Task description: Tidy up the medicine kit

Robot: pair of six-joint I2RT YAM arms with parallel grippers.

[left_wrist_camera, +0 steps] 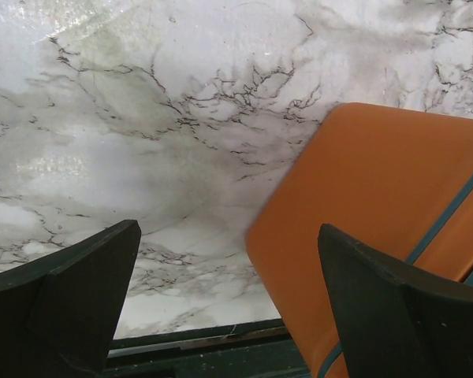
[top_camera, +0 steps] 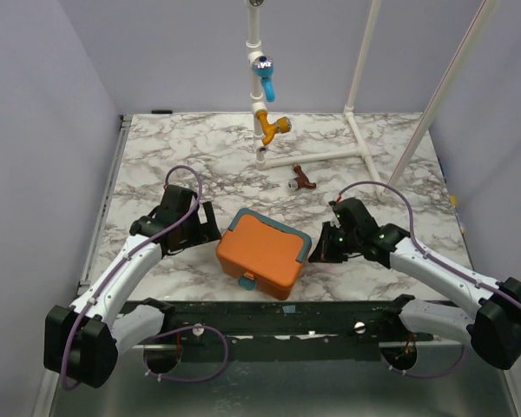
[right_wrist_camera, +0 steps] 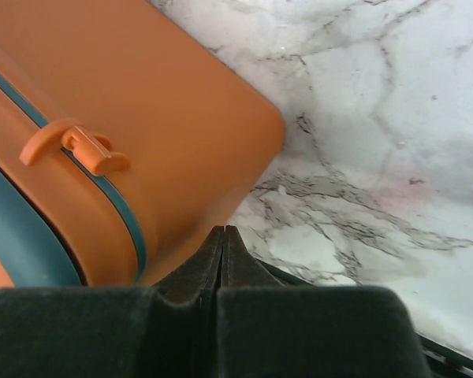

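The medicine kit (top_camera: 260,252) is an orange box with teal trim, closed, lying between my two arms near the table's front edge. My left gripper (top_camera: 207,228) is open just left of the kit; in the left wrist view its fingers (left_wrist_camera: 71,299) stand wide apart, with the kit's orange side (left_wrist_camera: 378,205) in front of the right finger. My right gripper (top_camera: 317,248) is shut and empty at the kit's right side. In the right wrist view its closed tips (right_wrist_camera: 223,240) sit by the kit's corner (right_wrist_camera: 158,118), near an orange latch (right_wrist_camera: 75,146).
A white pipe frame (top_camera: 317,156) with a blue valve (top_camera: 265,78) and an orange valve (top_camera: 272,126) stands at the back. A small brown piece (top_camera: 302,179) lies on the marble table (top_camera: 156,156). A black rail (top_camera: 278,317) runs along the front edge.
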